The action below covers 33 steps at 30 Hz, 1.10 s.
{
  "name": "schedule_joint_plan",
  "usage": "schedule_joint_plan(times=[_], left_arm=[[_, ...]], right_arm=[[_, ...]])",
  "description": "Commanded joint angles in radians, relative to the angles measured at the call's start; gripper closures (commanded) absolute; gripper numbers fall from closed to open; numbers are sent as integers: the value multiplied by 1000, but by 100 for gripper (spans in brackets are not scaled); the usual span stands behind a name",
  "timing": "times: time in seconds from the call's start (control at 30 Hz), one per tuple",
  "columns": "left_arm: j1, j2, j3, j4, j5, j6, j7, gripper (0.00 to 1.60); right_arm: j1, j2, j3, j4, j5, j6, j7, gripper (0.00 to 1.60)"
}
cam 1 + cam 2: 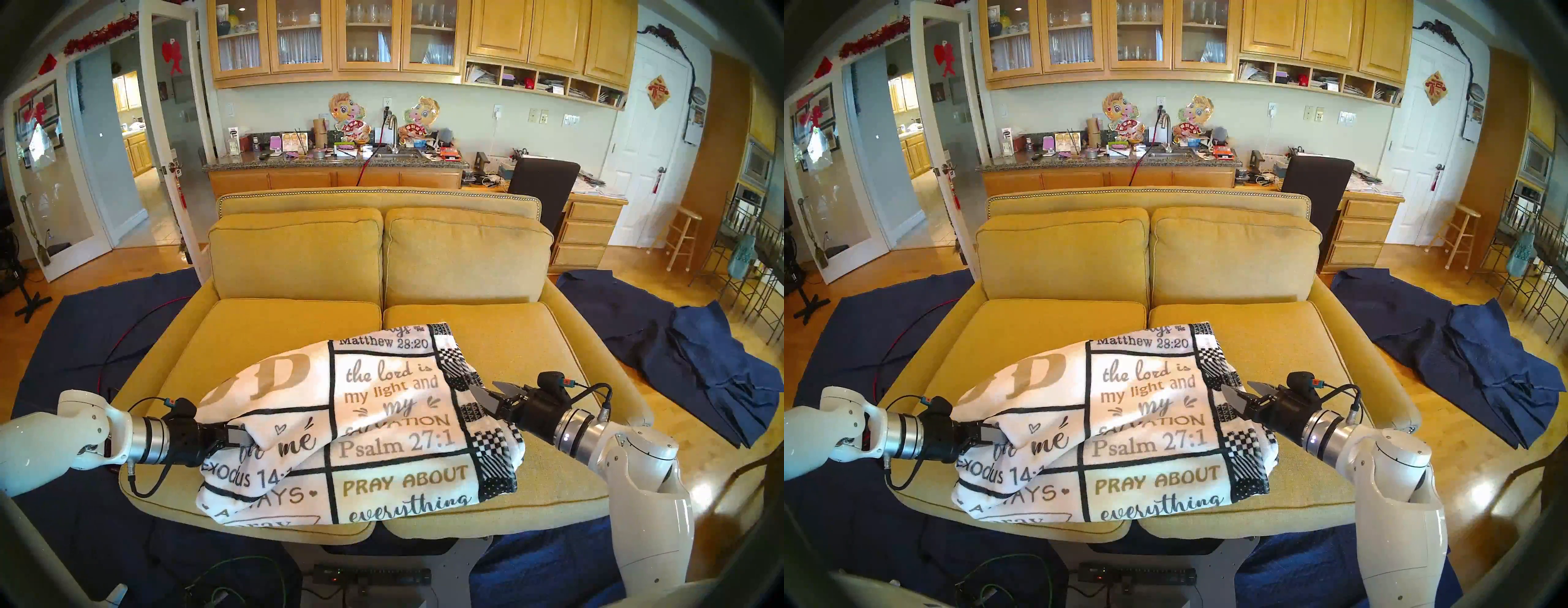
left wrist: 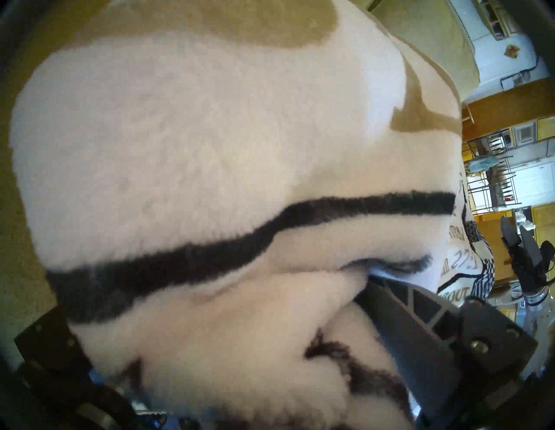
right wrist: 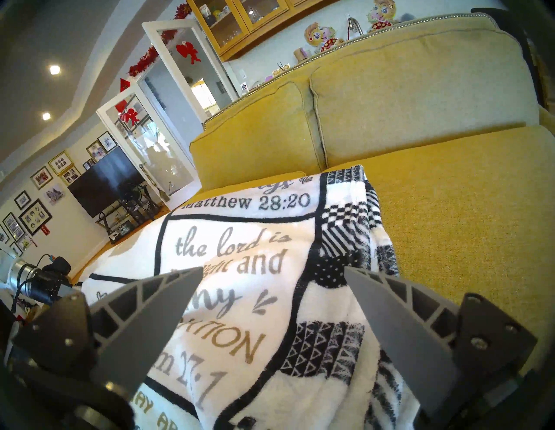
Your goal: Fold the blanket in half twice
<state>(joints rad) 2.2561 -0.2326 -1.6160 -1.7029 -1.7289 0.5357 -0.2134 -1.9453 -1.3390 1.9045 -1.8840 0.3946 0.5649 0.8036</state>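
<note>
The blanket (image 1: 382, 424) (image 1: 1136, 424) lies folded in a thick bundle across the front of the yellow sofa's seat (image 1: 509, 339), white fleece with black grid lines, verse lettering and a checkered border on its right side. My left gripper (image 1: 242, 439) (image 1: 996, 435) is pushed into the bundle's left fold, jaws wide. Fleece (image 2: 210, 150) bulges between them, and only one of the fingers (image 2: 420, 345) shows. My right gripper (image 1: 483, 386) (image 1: 1236, 385) (image 3: 273, 268) hovers open just over the checkered border (image 3: 345, 240), with nothing in it.
Dark navy cloths cover the floor left of the sofa (image 1: 106, 318) and lie heaped at the right (image 1: 700, 361). Back cushions (image 1: 382, 263) rise behind the seat. Cables and a power strip (image 1: 369, 573) lie below the sofa's front edge.
</note>
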Motion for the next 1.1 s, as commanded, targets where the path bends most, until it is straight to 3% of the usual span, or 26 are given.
schedule_joint_plan(times=[0.0,0.27,0.5,1.03,1.07], left_arm=[[-84,-5,8,19,11,-21,-34,0],[-116,-18,37,31,25,-18,-46,0],[-176,-41,75,42,50,-2,-62,0],[-328,-132,174,54,132,53,-69,0],[-313,-132,161,43,138,47,-61,0]], right_arm=[[-41,49,67,-126,-1,20,17,0],[-77,65,135,-183,24,30,68,0],[-163,33,194,-280,44,22,111,0],[-181,14,212,-295,42,16,124,0],[-182,14,212,-296,42,16,125,0]])
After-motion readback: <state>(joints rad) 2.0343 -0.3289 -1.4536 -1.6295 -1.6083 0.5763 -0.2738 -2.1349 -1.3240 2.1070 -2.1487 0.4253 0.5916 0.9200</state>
